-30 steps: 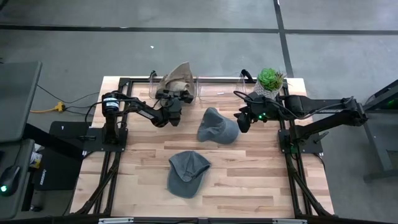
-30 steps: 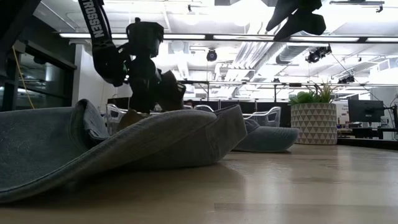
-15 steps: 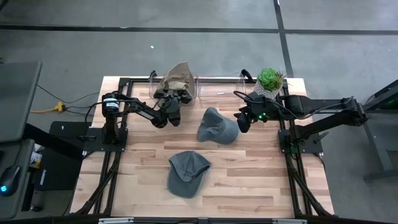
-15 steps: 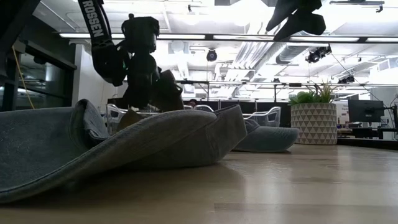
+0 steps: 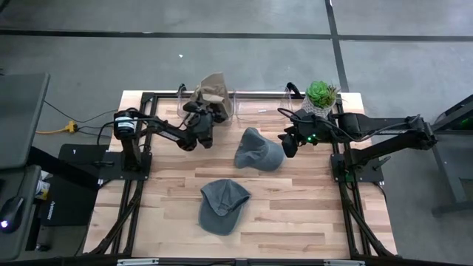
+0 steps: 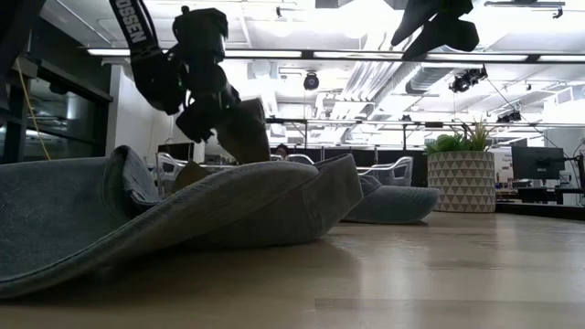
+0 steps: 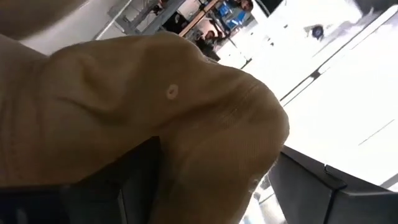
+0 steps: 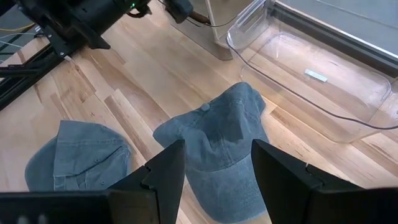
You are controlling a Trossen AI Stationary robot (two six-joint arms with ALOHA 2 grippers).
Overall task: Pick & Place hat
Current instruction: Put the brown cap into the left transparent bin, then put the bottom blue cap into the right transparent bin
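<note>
Tan hat (image 5: 210,90): at clear bin (image 5: 260,111), far table edge.
Left gripper (image 5: 203,117): part open around its fabric.
Right gripper (image 8: 214,177): spread, empty (above grey hat (image 8: 227,158)).
Method: grip hat, centre above bin before releasing.

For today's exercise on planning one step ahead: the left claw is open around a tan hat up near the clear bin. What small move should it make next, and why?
Probably close on the tan hat, then carry it a little farther over the clear bin, then release. The left claw is open around the hat clear of the table, at the bin's left end. The right claw waits open above a grey hat.
</note>
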